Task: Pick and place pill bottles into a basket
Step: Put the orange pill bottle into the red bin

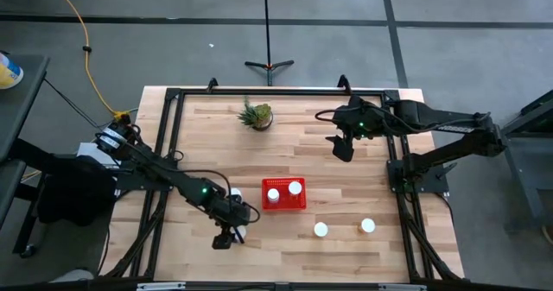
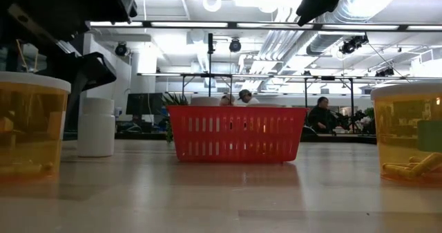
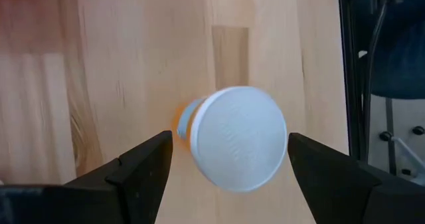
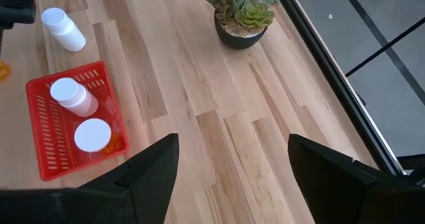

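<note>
The orange pill bottle [image 3: 229,141] with the round white cap stands on the wood right under my left pincer [image 3: 229,161]. My two dark fingers are spread wide, one on each side of the cap, and they are not touching it. This bottle is near the front of the table [image 1: 302,144], to the left of the red basket [image 1: 284,205].

Two bottles [image 4: 83,114] are already in the basket. One all-white bottle [image 4: 63,28] stands just beside the basket. Two more, one with a white cap [image 1: 320,230] and one orange one [image 1: 368,226], wait to the right near the front edge. So I think four bottles are left.

My right pincer [image 1: 343,149] hangs up high near the little green plant [image 1: 257,116], spread open and holding nothing.
</note>
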Robot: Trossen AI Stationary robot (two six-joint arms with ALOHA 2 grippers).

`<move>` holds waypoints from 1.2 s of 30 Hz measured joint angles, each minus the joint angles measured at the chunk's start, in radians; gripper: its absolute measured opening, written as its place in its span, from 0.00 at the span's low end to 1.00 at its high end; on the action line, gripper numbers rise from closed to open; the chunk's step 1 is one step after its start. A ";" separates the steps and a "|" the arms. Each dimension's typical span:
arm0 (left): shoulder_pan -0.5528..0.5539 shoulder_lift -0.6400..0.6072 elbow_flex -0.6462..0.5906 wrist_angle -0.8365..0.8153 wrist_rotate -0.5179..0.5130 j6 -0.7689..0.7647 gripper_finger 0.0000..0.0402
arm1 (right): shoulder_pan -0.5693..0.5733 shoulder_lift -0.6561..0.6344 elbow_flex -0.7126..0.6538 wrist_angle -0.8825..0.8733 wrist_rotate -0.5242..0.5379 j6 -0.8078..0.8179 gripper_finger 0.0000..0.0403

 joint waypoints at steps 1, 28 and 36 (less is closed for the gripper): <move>0.000 0.000 0.000 0.001 -0.001 0.000 0.83 | 0.000 0.000 0.000 0.000 0.002 -0.002 0.68; 0.000 0.066 0.000 0.059 -0.075 0.027 0.83 | -0.005 0.000 0.000 -0.004 0.004 -0.006 0.68; 0.000 0.076 0.000 0.053 -0.072 0.031 0.83 | -0.005 0.000 0.000 -0.007 0.004 -0.007 0.68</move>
